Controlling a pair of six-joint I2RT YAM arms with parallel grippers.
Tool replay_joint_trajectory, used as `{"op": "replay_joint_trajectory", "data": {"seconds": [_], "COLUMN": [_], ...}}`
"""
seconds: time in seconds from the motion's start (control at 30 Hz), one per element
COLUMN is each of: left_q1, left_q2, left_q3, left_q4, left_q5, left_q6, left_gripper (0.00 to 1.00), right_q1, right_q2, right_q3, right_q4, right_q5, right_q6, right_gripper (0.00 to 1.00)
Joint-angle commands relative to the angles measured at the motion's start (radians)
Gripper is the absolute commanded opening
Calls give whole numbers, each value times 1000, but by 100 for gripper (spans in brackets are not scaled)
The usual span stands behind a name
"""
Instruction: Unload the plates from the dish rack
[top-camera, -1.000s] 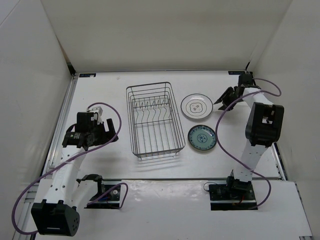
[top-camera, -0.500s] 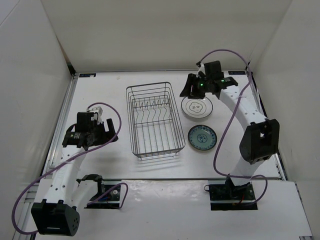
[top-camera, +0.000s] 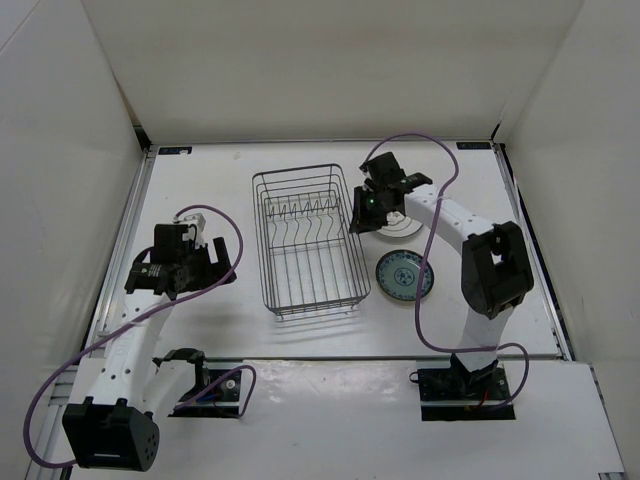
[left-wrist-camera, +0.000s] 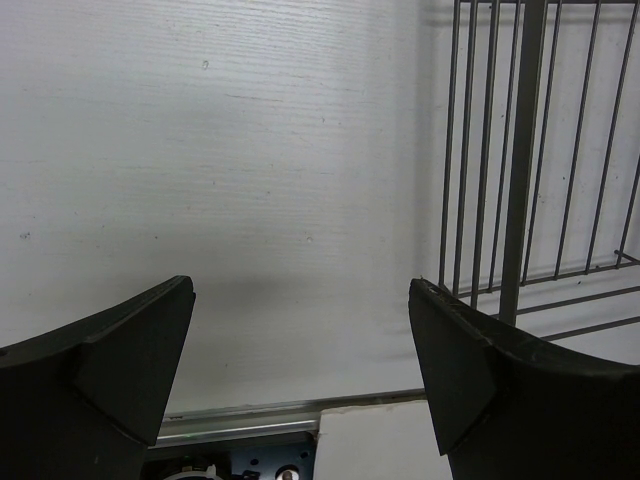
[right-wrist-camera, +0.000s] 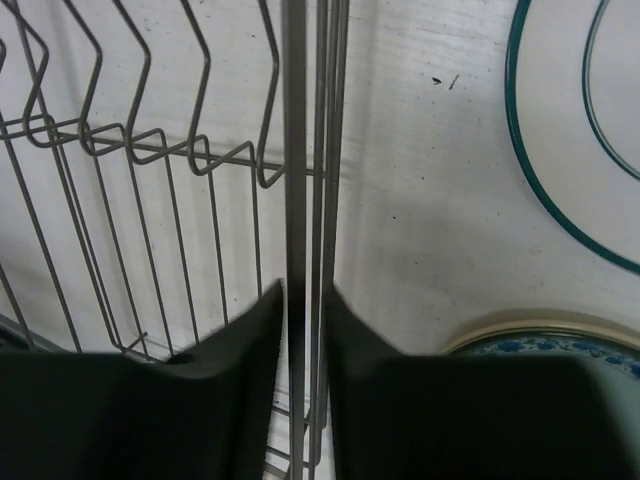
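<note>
Right gripper (right-wrist-camera: 307, 292) has its fingers pressed almost together, just a thin slit. In the wrist view the right-hand rim wire of the dish rack (right-wrist-camera: 296, 120) runs straight up that slit. I honestly can't tell if it's touching the wire or only hanging over it.

Going outward from there, the white ringed plate (top-camera: 405, 228) sits just beside the gripper on the side away from the rack, partly hidden under the wrist from overhead. The teal patterned plate (top-camera: 403, 275) lies flat on the worktop (top-camera: 200, 180), a bit nearer the arm bases. Both are outside the rack, and I see nothing standing between the prongs (top-camera: 300, 212). I only count two plates.

The right arm is clearly the nearer one, folded back on itself with the forearm reaching over the white plate toward the rack. Left gripper (left-wrist-camera: 300, 290) is spread wide, holding nothing, low over the worktop facing the rack's left wall.

My guess is the unloading's basically done.
</note>
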Motion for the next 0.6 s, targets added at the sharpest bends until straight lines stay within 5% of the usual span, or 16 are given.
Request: {"op": "replay_joint_trajectory", "data": {"seconds": [0.0,0.13,0.57], "left_q1": [-1,-3,-1], "left_q2": [-5,-6,-8], "left_q3": [-2,-1,-2], "left_q4": [3,5,8], "left_q5": [-1,-1,4], "left_q6": [8,8,5], "left_gripper": [99,99,99], "right_q1": [6,17,29], "right_q2": [-2,-25,-51], "right_q3": [-19,-46,-69], "right_q4": [24,43,38], "right_q5": [87,159,236], "right_q6": [62,110,170], "right_gripper": [18,3,0]}}
